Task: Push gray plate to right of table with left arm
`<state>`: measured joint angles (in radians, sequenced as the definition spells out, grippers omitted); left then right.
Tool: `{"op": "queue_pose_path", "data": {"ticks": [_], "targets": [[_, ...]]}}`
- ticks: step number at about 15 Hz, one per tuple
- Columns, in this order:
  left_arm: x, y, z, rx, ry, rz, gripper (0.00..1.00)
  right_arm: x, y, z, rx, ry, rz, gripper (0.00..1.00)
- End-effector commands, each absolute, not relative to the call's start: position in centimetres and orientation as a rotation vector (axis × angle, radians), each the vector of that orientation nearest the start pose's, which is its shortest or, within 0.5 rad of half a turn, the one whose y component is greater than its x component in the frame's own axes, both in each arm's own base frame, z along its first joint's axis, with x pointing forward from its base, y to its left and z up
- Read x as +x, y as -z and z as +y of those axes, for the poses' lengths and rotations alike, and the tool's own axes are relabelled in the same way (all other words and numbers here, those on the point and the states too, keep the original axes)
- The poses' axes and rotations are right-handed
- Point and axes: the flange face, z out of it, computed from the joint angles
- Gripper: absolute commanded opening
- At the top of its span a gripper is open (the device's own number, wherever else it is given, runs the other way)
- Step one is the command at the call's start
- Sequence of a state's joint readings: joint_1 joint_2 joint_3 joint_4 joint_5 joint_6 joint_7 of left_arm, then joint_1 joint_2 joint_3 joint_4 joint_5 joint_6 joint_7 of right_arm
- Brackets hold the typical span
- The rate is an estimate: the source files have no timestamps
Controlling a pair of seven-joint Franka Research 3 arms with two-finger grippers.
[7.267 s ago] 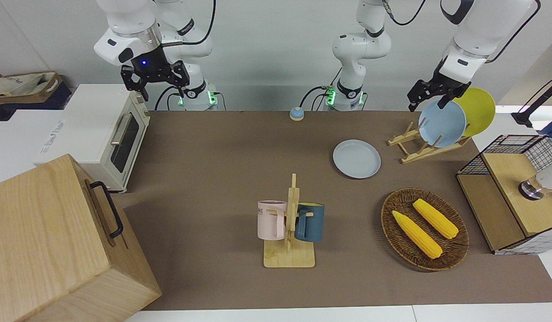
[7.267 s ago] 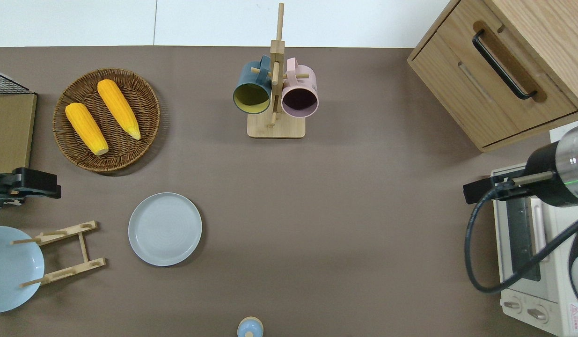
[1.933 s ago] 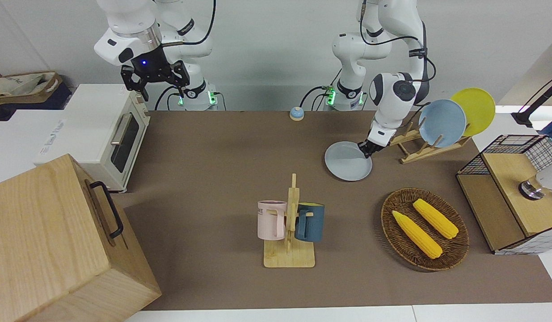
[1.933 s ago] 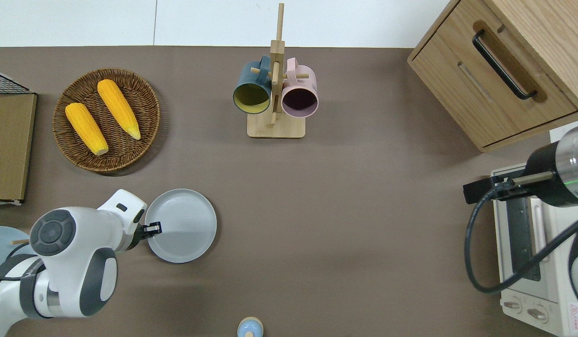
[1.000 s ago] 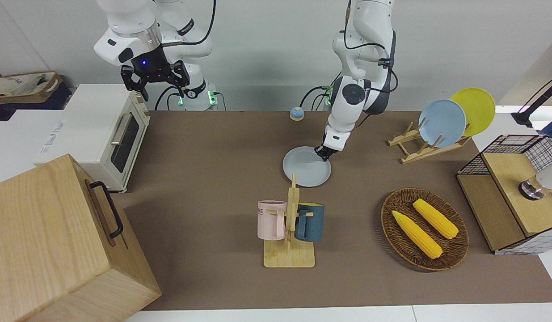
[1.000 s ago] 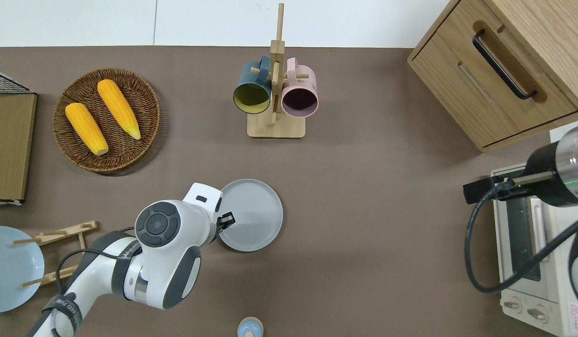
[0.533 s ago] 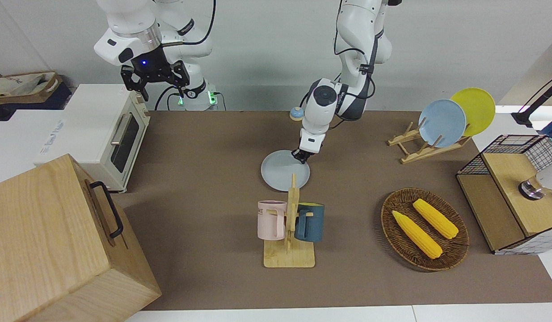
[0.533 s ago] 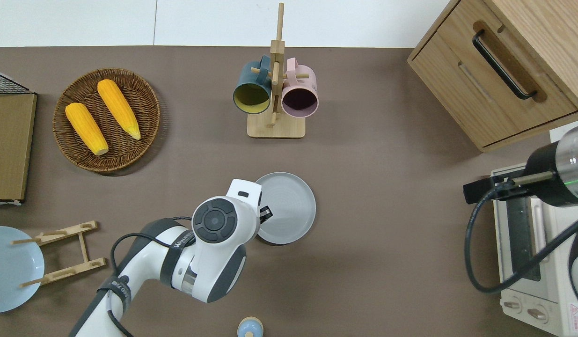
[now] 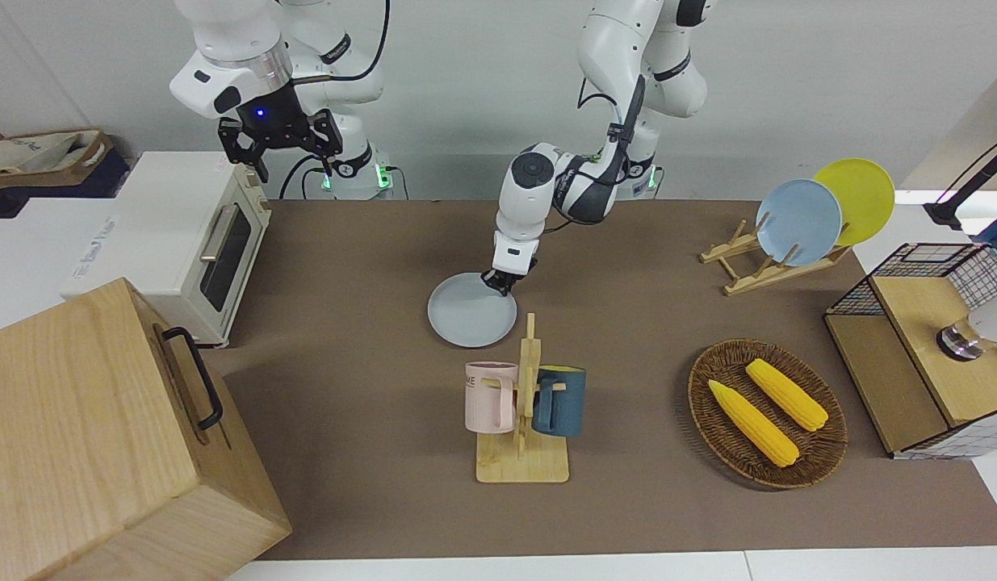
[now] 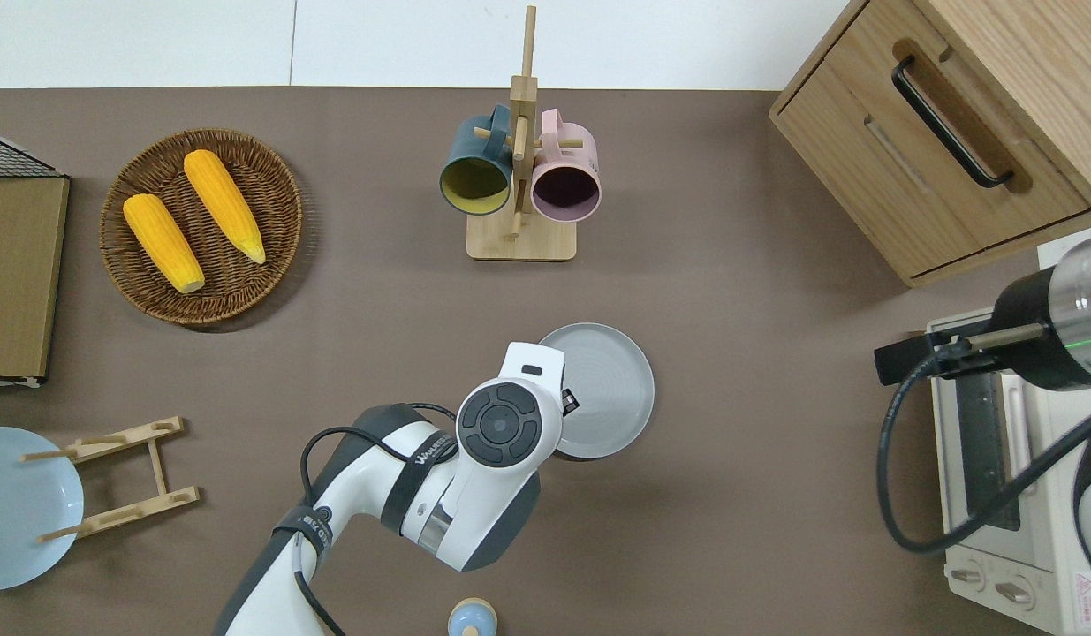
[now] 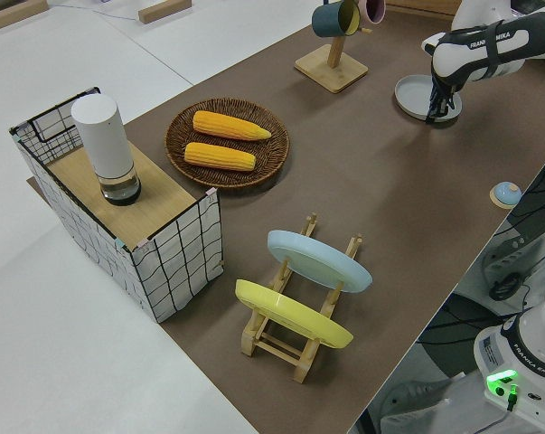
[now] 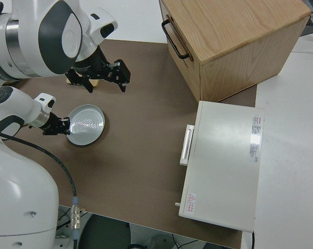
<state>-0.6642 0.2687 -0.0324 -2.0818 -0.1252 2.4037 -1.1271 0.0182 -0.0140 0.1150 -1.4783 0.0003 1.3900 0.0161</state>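
Left gripper [image 9: 499,281] rests on the gray plate's [image 9: 470,313] rim mid-table [image 9: 369,266], apparently touching; its fingers are nearly closed. Right arm is parked.

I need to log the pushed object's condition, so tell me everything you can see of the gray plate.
The gray plate is round, shallow and pale gray with a faint blue tint, a low raised rim and fine concentric rings inside. It looks smooth, like ceramic or plastic, and holds nothing. It lies flat on the brown table near its middle, nearer to the robots than the mug rack. The left gripper meets its rim on the edge toward the left arm's end of the table.
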Motion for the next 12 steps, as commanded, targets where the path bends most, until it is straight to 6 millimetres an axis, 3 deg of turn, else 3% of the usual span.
{"op": "queue_pose_path", "data": {"ticks": [1, 11, 12], "targets": [[44.8, -28.4, -38.7, -3.111, -0.09, -0.833, 1.0, 52.4, -66.4, 6.9, -3.139, -0.123, -0.158, 0.983], [44.9, -29.6, -38.7, -3.109, -0.06, -0.781, 1.0, 52.4, -66.4, 6.9, -3.139, -0.123, -0.158, 0.983], [45.0, -30.6, -38.8, -3.111, -0.061, -0.777, 1.0, 52.4, -66.4, 7.0, -3.138, -0.123, -0.16, 0.983]]}}
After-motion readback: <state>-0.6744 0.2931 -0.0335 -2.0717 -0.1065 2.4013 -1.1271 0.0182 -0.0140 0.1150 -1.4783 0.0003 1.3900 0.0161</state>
